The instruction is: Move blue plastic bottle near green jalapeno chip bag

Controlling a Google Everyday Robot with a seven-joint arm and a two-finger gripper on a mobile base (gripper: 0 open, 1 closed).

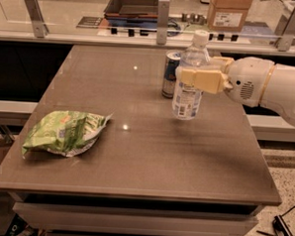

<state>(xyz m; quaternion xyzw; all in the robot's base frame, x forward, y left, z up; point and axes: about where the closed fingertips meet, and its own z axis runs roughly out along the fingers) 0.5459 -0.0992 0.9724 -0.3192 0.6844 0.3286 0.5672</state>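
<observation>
The blue plastic bottle (189, 77) is clear with a white cap and a white-and-blue label. My gripper (195, 77) reaches in from the right and is shut on its middle, holding it upright, lifted a little above the table. The green jalapeno chip bag (64, 132) lies crumpled near the table's front left edge, well to the left of the bottle.
A blue-and-silver drink can (170, 74) stands just behind and left of the bottle. The brown table (150, 160) ends in a front edge below. A glass barrier with metal posts (163, 14) runs along the back, with a cardboard box (229, 12) behind it.
</observation>
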